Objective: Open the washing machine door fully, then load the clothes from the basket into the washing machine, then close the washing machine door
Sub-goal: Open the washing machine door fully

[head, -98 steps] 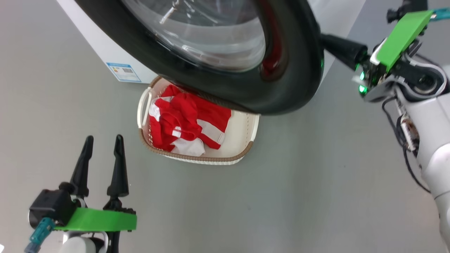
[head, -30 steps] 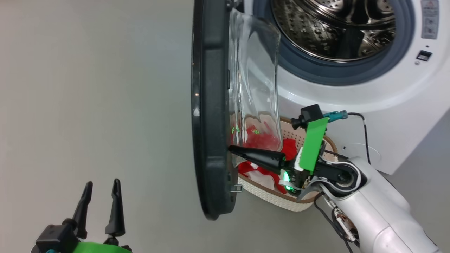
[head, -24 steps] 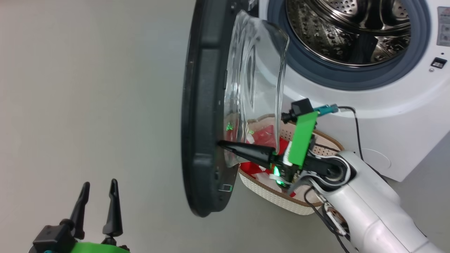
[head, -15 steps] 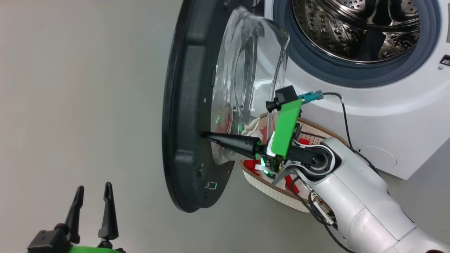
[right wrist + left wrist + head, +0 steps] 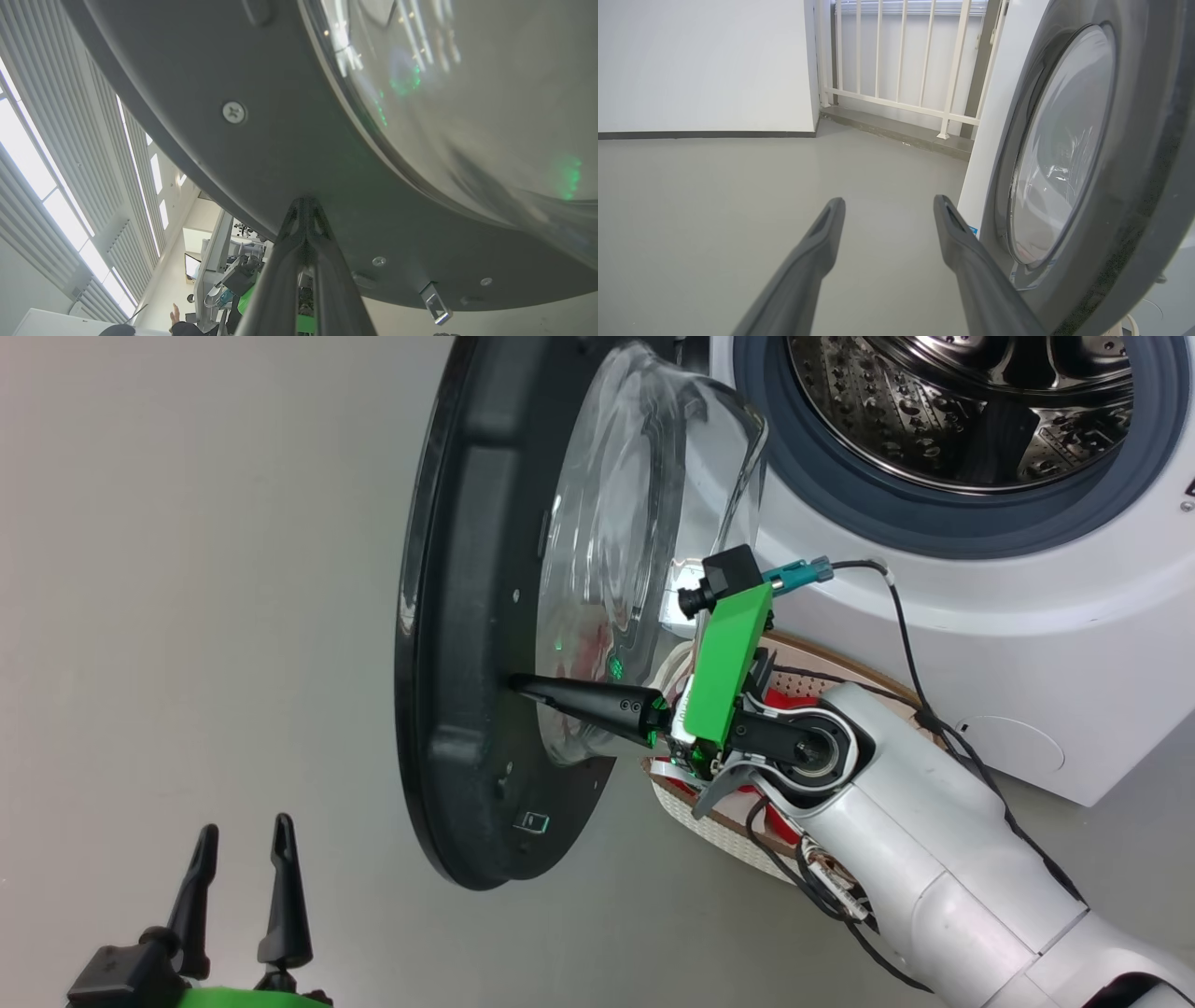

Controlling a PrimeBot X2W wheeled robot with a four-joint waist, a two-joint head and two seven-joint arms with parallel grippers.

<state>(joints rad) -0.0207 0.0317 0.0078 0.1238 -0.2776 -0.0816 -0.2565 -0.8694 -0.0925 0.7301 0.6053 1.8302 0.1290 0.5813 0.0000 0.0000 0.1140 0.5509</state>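
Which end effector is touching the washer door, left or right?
The right end effector, shut, tip against the inner frame of the washing machine door; the left end effector hangs open, clear of it.

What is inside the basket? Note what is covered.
Scraps of the red clothes show in the basket. The right arm and the washing machine door hide the rest of its inside.

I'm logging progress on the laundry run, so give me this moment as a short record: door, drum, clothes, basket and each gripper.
door: washing machine door swung partly open, glass bowl facing the machine
drum: drum exposed, no clothes in the part shown
clothes: clothes red, in the basket, mostly hidden by the right arm
basket: basket on the floor before the machine
right gripper: right gripper shut, tips against the door's inner frame
left gripper: left gripper open, empty, apart from the door
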